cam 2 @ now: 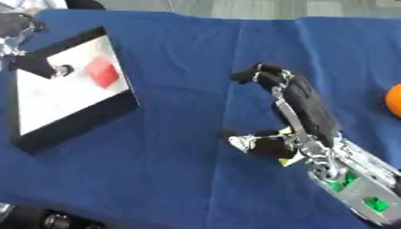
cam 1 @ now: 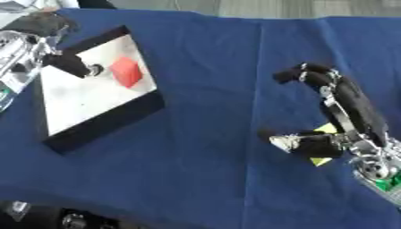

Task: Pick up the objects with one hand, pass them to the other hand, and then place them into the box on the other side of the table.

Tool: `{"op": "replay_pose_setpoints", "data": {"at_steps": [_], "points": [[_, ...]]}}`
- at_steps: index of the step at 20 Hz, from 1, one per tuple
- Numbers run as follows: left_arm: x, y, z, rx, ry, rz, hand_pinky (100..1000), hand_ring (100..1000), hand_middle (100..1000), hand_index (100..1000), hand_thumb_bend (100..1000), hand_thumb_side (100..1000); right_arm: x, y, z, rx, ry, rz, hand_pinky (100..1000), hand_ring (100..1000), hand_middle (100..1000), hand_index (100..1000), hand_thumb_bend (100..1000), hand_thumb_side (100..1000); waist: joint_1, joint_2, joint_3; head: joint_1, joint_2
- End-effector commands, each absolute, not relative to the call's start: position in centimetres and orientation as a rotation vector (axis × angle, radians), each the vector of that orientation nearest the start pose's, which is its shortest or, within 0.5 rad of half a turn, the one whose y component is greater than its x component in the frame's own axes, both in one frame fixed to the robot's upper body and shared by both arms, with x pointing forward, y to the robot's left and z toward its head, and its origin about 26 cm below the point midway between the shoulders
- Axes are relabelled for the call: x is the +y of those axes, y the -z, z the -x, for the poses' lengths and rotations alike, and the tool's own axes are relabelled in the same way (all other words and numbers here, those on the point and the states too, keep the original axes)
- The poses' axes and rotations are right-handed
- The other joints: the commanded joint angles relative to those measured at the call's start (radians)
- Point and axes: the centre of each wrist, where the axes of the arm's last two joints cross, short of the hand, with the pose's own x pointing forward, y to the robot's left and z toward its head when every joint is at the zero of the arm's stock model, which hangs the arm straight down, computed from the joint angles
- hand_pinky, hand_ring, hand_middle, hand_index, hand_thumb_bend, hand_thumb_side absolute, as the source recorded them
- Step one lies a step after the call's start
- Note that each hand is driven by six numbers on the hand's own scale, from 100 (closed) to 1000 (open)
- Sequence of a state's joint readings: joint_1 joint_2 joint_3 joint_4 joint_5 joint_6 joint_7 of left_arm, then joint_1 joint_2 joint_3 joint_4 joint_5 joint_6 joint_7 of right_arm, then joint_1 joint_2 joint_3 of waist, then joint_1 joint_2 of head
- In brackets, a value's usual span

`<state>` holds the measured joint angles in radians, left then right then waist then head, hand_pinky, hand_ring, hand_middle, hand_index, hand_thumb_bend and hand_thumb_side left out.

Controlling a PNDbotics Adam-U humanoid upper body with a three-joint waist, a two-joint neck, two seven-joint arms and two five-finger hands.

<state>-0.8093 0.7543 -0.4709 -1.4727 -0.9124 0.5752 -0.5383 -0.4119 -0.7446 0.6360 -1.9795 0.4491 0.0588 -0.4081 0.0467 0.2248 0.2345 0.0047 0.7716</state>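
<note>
**Q:** what's going on with the red block (cam 1: 126, 71), is it already sorted?

**A:** looks like it. It's lying inside the box (cam 1: 106, 120) on the far left of the blue cloth (cam 1: 211, 134), on the pale floor toward the far end. The left hand (cam 1: 74, 65) is right over the box beside it, a dark finger reaching in with its tip just next to the block. Those fingers are open, though much of the hand is off the edge, and they don't seem to be wrapped round the block. My guess is it's parked there because it's the drop-off side

**Q:** and the right hand (cam 2: 301, 112)?

**A:** hovering above the cloth at the right, palm down, fingers arched toward the far side and thumb curled in near side. There's something yellow (cam 1: 321, 160) under the palm, only a corner or two sticking out. Fingers look curved above it but it's holding still, so I'd say next pickup isn't starting yet, handoff not yet done

**Q:** anything else waiting?

**A:** an orange round thing (cam 2: 394, 100) at the right edge, well apart from the hand, only in the right eye view
</note>
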Motion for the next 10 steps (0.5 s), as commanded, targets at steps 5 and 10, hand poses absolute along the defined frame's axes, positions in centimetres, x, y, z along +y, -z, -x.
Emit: {"op": "replay_pose_setpoints", "data": {"at_steps": [5,10], "points": [[24.2,-29.3,-36.8,-1.354,1.172,-1.237,887,787,793,832,100,245,-20.4,-16.5,-27.7,-2.299,-1.074,0.659,744,706,618,760,640,196,-0.014,-0.014,0.004,-0.024,-0.002],[23.9,-31.1,-35.1,-1.492,1.156,-1.123,884,796,780,814,100,260,-21.5,-17.2,-27.9,-2.225,-1.203,0.605,787,747,669,776,640,212,-0.017,-0.025,-0.001,-0.04,-0.002]]}}
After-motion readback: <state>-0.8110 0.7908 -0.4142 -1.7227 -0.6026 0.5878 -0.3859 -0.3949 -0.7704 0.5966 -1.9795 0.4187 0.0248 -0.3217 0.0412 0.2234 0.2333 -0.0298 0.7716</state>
